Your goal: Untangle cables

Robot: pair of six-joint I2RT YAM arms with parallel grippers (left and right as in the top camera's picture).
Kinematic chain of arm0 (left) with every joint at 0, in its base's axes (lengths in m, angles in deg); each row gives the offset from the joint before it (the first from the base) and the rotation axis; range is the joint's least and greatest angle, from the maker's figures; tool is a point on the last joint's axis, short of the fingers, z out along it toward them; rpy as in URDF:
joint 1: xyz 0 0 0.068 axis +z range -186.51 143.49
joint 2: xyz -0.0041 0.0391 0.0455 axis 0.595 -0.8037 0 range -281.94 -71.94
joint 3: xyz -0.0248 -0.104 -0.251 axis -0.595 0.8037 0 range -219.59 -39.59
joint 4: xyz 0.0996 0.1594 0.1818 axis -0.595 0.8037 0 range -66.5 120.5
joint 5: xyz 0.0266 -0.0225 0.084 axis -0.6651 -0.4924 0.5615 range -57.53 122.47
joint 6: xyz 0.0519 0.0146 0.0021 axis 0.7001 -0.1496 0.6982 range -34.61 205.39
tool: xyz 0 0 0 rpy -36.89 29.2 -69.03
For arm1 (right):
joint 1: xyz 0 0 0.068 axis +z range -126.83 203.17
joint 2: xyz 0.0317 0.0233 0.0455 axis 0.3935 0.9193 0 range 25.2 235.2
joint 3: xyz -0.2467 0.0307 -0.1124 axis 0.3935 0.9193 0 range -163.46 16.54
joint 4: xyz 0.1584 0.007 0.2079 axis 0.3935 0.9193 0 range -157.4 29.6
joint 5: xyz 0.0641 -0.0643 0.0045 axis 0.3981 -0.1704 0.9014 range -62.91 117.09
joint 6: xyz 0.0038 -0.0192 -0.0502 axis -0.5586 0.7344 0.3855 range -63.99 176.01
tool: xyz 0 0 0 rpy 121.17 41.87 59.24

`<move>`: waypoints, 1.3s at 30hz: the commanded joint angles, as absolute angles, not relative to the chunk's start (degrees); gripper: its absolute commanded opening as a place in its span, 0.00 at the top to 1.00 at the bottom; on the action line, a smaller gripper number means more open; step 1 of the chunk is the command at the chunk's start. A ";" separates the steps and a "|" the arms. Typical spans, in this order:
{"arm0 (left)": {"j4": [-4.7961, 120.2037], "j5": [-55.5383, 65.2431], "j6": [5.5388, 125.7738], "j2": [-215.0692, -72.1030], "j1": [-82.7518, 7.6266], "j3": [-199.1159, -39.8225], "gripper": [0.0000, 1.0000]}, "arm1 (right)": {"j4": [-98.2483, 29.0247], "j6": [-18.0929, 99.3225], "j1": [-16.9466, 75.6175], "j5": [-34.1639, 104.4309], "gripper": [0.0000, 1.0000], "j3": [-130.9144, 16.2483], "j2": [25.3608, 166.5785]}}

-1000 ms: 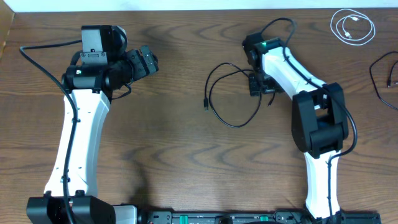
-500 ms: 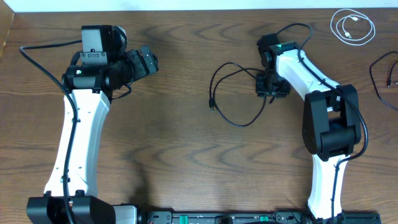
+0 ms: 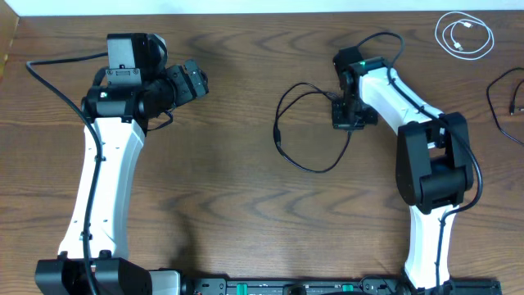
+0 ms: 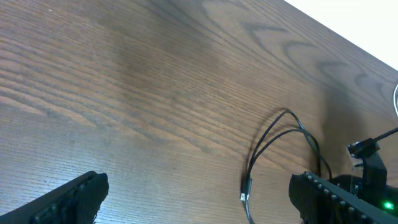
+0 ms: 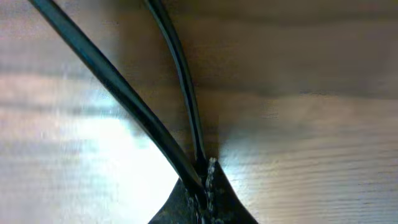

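A thin black cable (image 3: pixel 304 129) lies in a loose loop at mid-table, its small plug end (image 3: pixel 277 141) at the loop's left. My right gripper (image 3: pixel 344 115) is at the loop's right side, shut on two strands of it. In the right wrist view those strands (image 5: pixel 127 109) run up and away from the closed jaw tips (image 5: pixel 205 186). My left gripper (image 3: pixel 193 81) hangs open far to the left, holding nothing. Its wrist view shows the same cable (image 4: pixel 268 142) and plug (image 4: pixel 245 190) between its spread fingers (image 4: pixel 68 200). A coiled white cable (image 3: pixel 464 35) lies at the back right.
Another black cable (image 3: pixel 506 98) lies at the table's right edge, partly cut off by the frame. The right arm's own thick wire (image 3: pixel 385 39) arcs above its wrist. The table's far edge runs along the top of the overhead view.
My right gripper has closed onto the black cable's strands and shifted a little toward the table's near edge, and the loop has shifted slightly. The left arm has not moved.
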State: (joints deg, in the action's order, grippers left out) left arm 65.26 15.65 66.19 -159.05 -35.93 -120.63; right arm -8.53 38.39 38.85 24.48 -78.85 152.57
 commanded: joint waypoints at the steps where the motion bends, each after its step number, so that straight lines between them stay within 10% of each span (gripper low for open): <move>1: 65.28 15.17 67.37 -159.16 -35.93 -121.28 0.02 | -4.74 44.51 38.99 32.06 0.99 -81.69 154.99; 20: 65.28 15.17 67.37 -159.16 -35.93 -121.28 0.02 | -5.09 44.11 9.65 39.71 0.99 -91.44 117.42; 39: 65.26 15.17 67.37 -159.16 -35.93 -121.28 0.02 | -18.80 37.36 -19.18 35.63 0.99 -91.38 129.68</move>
